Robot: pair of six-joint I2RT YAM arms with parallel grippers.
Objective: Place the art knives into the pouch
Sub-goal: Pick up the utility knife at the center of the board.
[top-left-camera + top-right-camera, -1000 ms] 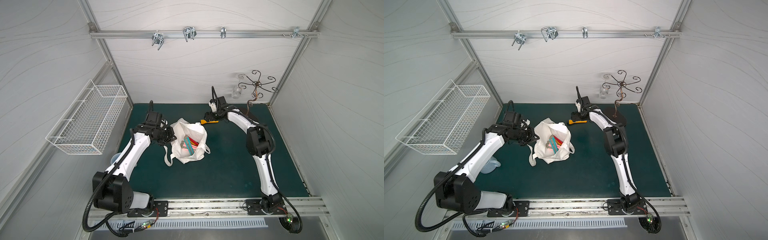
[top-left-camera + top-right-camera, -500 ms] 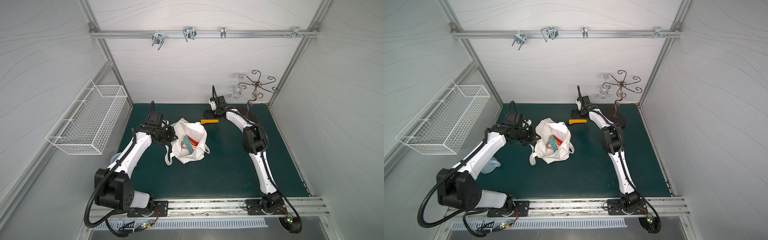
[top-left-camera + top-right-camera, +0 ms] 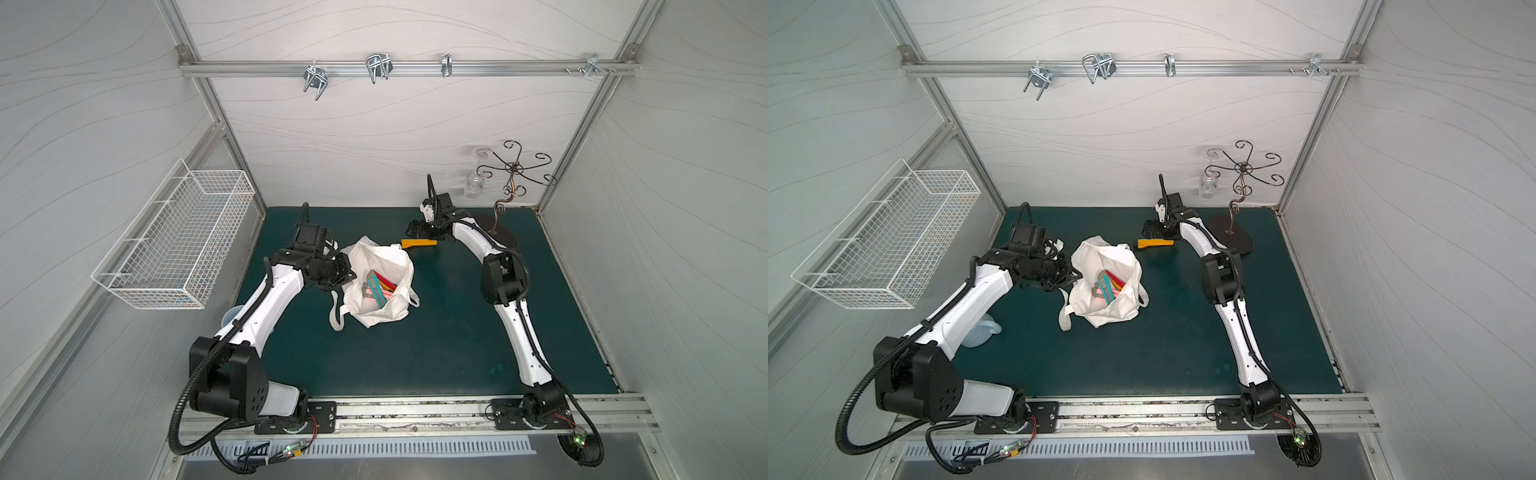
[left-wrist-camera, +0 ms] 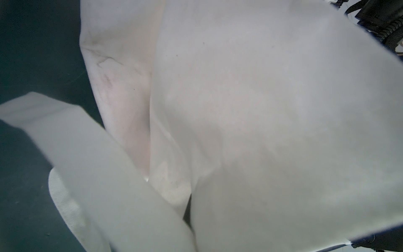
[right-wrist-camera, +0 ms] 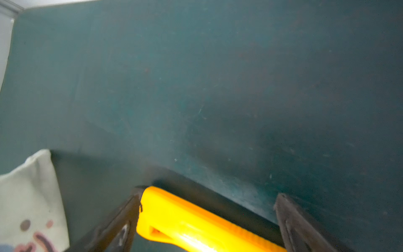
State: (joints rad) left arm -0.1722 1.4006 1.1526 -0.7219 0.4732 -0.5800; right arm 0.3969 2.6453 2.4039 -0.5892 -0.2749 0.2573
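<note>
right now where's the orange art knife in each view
In a top view: art knife lies just beyond the far rim of the pouch.
In a top view: same spot, beyond the pouch.
Left wrist: not in it, only pouch cloth.
Right wrist: between the fingers of the open right gripper.
Shared landmark: the pouch, its printed corner shows in the right wrist too.

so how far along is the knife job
Done: several coloured knife-like tools already lie inside the white cloth tote bag. In hand: the left gripper is shut on the bag's rim, holding its mouth open; the right gripper stands open astride the yellow plastic art knife on the green mat. Left: grasp, carry, drop in.
</note>
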